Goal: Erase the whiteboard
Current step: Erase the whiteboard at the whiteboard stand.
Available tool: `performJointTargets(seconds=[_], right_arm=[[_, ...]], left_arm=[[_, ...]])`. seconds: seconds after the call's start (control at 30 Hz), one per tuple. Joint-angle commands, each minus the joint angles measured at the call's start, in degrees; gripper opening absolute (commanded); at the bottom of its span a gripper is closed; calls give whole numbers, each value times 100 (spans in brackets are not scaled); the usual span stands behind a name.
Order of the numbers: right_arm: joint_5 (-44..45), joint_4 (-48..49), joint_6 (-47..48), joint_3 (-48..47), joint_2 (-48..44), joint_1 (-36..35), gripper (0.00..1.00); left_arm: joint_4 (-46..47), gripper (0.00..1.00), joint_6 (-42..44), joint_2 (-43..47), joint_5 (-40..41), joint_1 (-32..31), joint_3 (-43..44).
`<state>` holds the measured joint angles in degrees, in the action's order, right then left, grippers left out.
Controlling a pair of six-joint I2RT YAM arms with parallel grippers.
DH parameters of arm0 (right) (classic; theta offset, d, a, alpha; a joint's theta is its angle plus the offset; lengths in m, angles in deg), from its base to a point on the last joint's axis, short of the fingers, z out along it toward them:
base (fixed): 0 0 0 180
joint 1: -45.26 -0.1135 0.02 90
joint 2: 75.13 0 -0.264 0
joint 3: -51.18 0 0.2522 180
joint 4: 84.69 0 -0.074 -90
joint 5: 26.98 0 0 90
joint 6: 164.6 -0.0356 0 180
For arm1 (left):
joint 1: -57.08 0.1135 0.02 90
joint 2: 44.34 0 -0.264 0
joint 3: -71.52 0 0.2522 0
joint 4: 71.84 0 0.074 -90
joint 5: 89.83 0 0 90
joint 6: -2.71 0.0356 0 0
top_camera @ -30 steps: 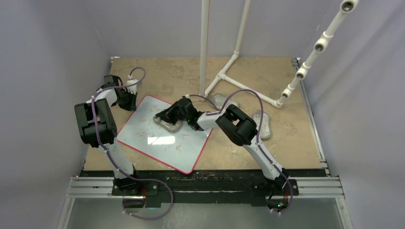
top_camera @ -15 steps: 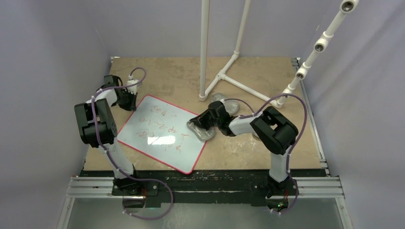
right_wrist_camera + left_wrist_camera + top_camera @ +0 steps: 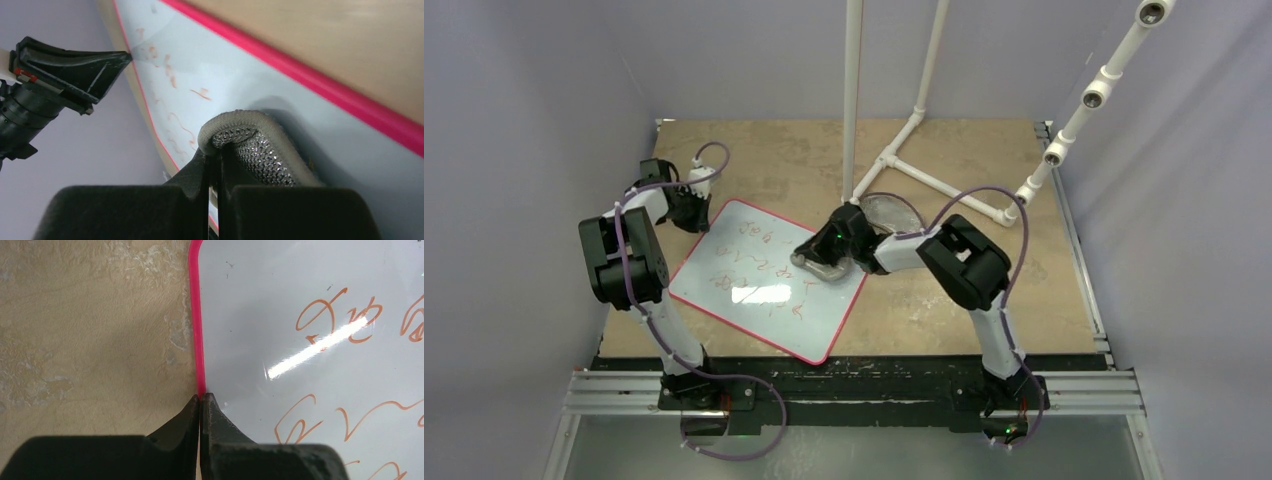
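The whiteboard (image 3: 724,290) lies tilted on the table, white with a red rim and red scribbles on it. My left gripper (image 3: 692,212) is shut on the board's rim near its far left corner; in the left wrist view the closed tips (image 3: 200,398) pinch the red rim, with the board (image 3: 280,300) to the right. My right gripper (image 3: 826,252) is shut on a silvery-grey mesh pad (image 3: 817,268) that rests on the board near its right edge. In the right wrist view the pad (image 3: 260,150) presses on the board (image 3: 225,75) beside my gripper (image 3: 215,156).
A white PVC pipe frame (image 3: 924,180) lies on the table behind the right arm, with an upright pipe (image 3: 852,100). Another grey pad (image 3: 886,210) lies by the frame. Purple walls close in left and right. The left gripper shows far off in the right wrist view (image 3: 75,70).
My right gripper wiped with the pad from the board's middle to its right edge, then back inward. The left gripper and the board have not moved.
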<state>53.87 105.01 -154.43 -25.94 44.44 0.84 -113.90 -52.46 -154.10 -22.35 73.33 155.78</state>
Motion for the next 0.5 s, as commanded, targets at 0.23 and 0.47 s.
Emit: performJointTargets(seconds=[0.23, 0.47], right_arm=[[141, -539, 359, -2007, 1149, -538, 0], [-45, -1582, 1615, -146, -636, -330, 0]], left_arm=[[-877, 0, 572, -474, 204, 1, -843], [-1148, 0, 523, -49, -96, 66, -662]])
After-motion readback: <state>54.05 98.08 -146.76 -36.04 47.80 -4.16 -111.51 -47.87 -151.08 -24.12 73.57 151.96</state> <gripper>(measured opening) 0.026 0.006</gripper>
